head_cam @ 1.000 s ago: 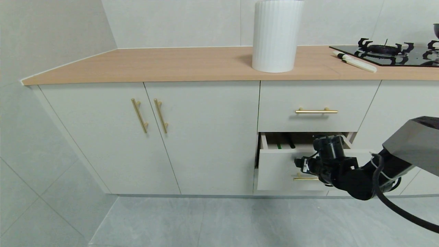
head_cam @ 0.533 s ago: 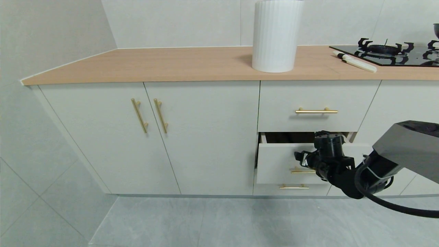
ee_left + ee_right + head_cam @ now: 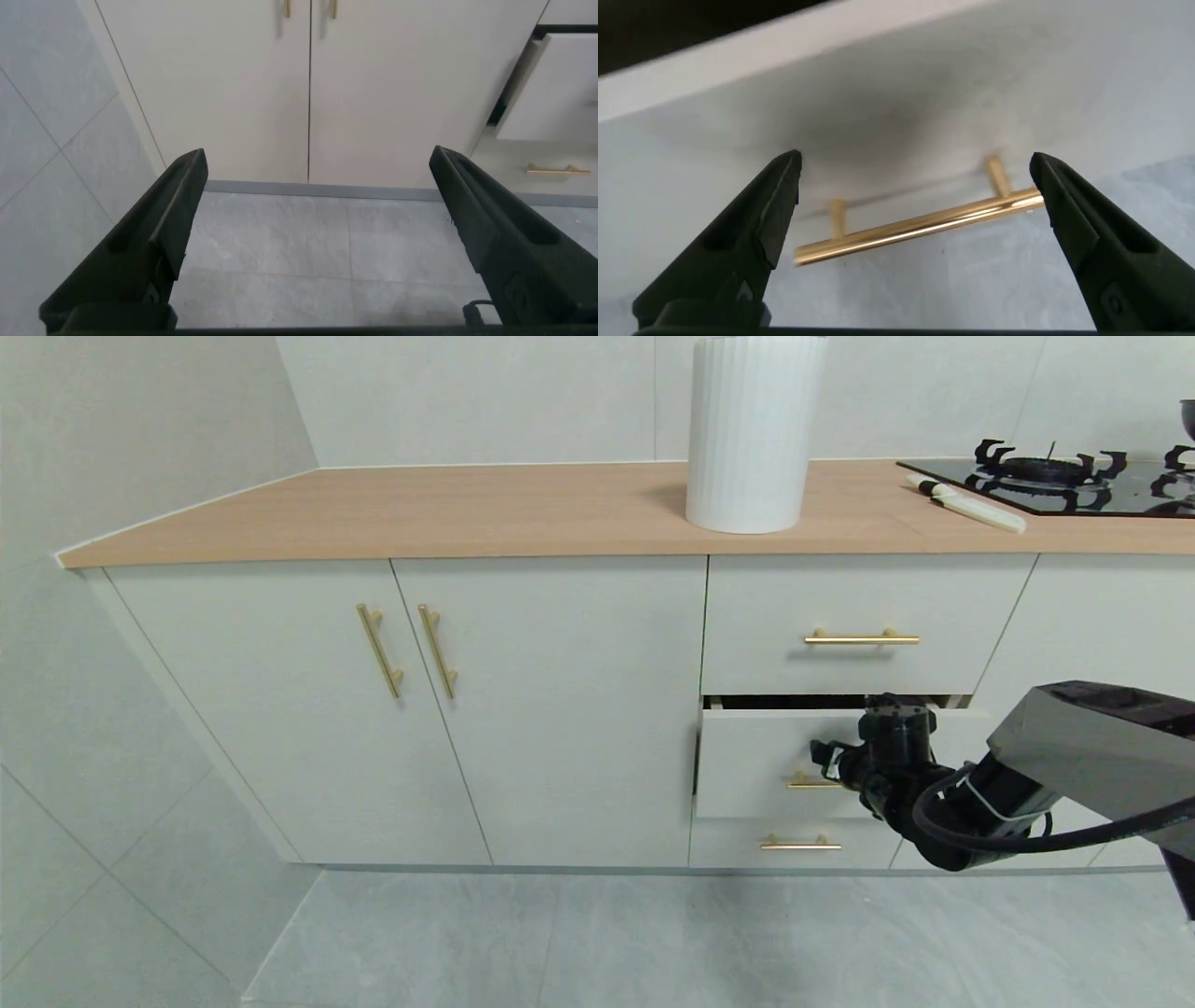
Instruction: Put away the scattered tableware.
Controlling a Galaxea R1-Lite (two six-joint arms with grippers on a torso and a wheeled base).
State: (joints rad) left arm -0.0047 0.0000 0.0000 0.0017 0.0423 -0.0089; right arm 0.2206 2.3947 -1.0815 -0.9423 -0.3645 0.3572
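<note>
knife (image 3: 966, 505), pale with a dark band near one end: flat on the countertop (image 3: 467, 509), above the middle drawer (image 3: 756, 761) and off to its right, just beside the near edge of the black hob (image 3: 1055, 490). outside the middle drawer.

middle drawer: pulled out slightly, dark gap along its top edge, contents hidden. brass handle (image 3: 810, 784) horizontal on its front.

right gripper (image 3: 831, 767): at the front of the middle drawer, level with the brass handle. released, fingers spread wide, nothing grasped. in the right wrist view, brass handle framed between the two fingers and beyond their tips. contact with the front of the middle drawer not discernible.

left gripper (image 3: 318, 159): released, fingers wide apart, nothing between them. low, before the double cabinet doors (image 3: 411, 709) to the left of the middle drawer, above the grey floor (image 3: 560, 943).

upper drawer (image 3: 859, 602): directly above the middle drawer, closed.

bottom drawer (image 3: 728, 847): directly below the middle drawer, closed.

white ribbed cylinder (image 3: 750, 434): upright on the countertop, above the middle drawer, well apart from the knife.
</note>
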